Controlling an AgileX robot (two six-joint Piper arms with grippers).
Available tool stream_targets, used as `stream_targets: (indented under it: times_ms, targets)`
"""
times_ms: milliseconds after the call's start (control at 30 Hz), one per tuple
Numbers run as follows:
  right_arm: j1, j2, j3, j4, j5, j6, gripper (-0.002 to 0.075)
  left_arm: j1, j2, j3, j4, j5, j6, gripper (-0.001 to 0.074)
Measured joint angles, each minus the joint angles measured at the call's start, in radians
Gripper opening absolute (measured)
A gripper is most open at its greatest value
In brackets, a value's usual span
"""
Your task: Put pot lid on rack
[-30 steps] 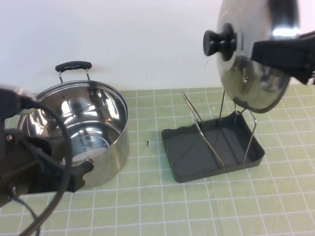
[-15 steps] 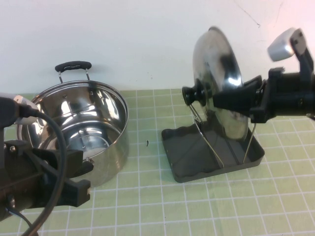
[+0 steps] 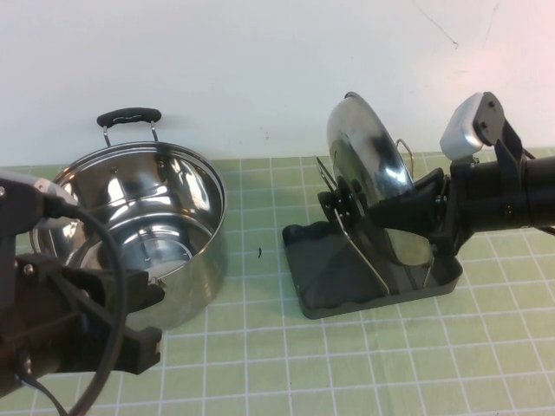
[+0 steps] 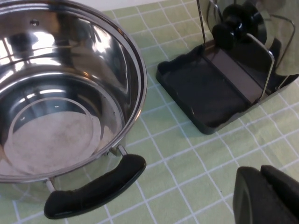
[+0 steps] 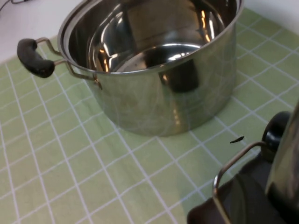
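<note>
A deep stainless-steel pot (image 3: 143, 230) stands open on a green checked mat (image 3: 347, 364), over at the 9 o'clock side of the high view. It is empty, its shiny inside mirroring the walls. One black handle (image 3: 128, 116) sticks out at its 12 o'clock rim, a second black handle (image 4: 96, 186) at its 6 o'clock rim. A small dark speck (image 3: 259, 253) lies on the mat just off the pot's 3 o'clock side. A plain white wall (image 3: 260, 61) rises behind.

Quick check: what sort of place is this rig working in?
Likely a tabletop test bench staged as a kitchen: green grid mat, steel pot, and the right gripper setting the pot lid into the rack.
</note>
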Motion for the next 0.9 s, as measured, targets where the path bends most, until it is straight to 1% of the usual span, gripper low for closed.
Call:
stream_targets:
  times_ms: [67, 167, 267, 367, 467, 633, 733, 800, 900]
  targets:
    - [0.0, 0.0, -0.001, 0.0, -0.004, -0.011, 0.0135, 0.0, 0.0, 0.002, 0.0, 0.0, 0.0, -0.0002]
    - [0.0, 0.0, -0.004, 0.0, -0.021, -0.015, 0.0315, 0.0, 0.0, 0.002, 0.0, -0.004, 0.0, -0.0002]
    - [0.0, 0.0, -0.011, 0.0, -0.037, -0.018, 0.046, 0.0, 0.0, 0.002, 0.0, -0.006, 0.0, -0.0002]
    - [-0.005, 0.0, -0.04, 0.0, -0.039, -0.01, 0.0518, 0.0, 0.0, 0.002, 0.0, -0.008, 0.012, -0.0001]
    - [-0.026, -0.013, -0.088, -0.003, -0.039, 0.004, 0.0536, 0.0, 0.0, 0.002, 0.007, -0.008, 0.052, -0.0002]
    - [-0.07, -0.088, -0.194, -0.048, -0.03, 0.015, 0.0533, 0.0, -0.015, 0.002, 0.089, 0.03, 0.125, -0.0001]
    - [-0.094, -0.143, -0.251, -0.125, -0.017, 0.04, 0.0481, 0.0, -0.043, 0.002, 0.209, 0.081, 0.136, -0.0001]
    - [-0.097, -0.181, -0.281, -0.212, 0.005, 0.073, 0.0392, 0.0, -0.068, 0.002, 0.31, 0.126, 0.134, -0.0001]
    - [-0.097, -0.231, -0.298, -0.351, 0.057, 0.127, 0.0202, 0.0, -0.103, 0.002, 0.451, 0.211, 0.096, -0.0001]
